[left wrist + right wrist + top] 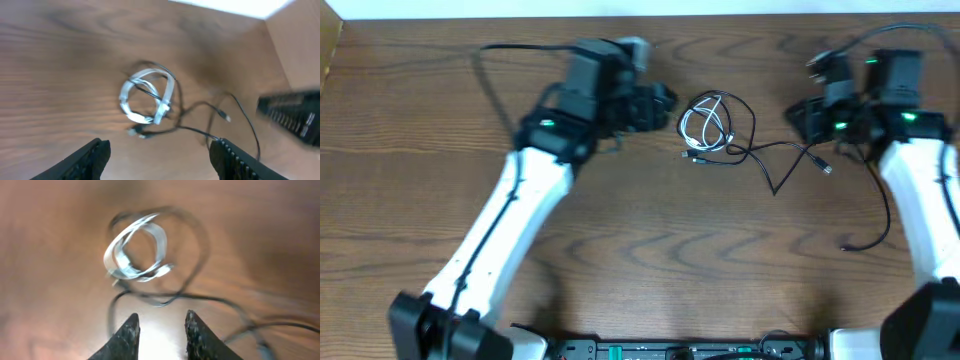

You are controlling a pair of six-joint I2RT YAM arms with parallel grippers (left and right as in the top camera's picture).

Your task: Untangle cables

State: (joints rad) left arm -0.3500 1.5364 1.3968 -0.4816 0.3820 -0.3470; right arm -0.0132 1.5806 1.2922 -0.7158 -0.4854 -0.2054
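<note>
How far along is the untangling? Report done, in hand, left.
Done: little; one end of the black cable trails free rightward. In hand: nothing; the left gripper and right gripper both stand open and empty, facing the cables. Left: the white cable is coiled with the black looped around it; they need separating.

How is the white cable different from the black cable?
The white cable is pale and silvery; the black cable is dark. The white cable is wound into a small tight coil, while the black cable makes a wider loop around it. The black cable also trails a long loose tail across the table; the white cable is all bunched up. Both are thin, lie on the wood and are tangled together.
</note>
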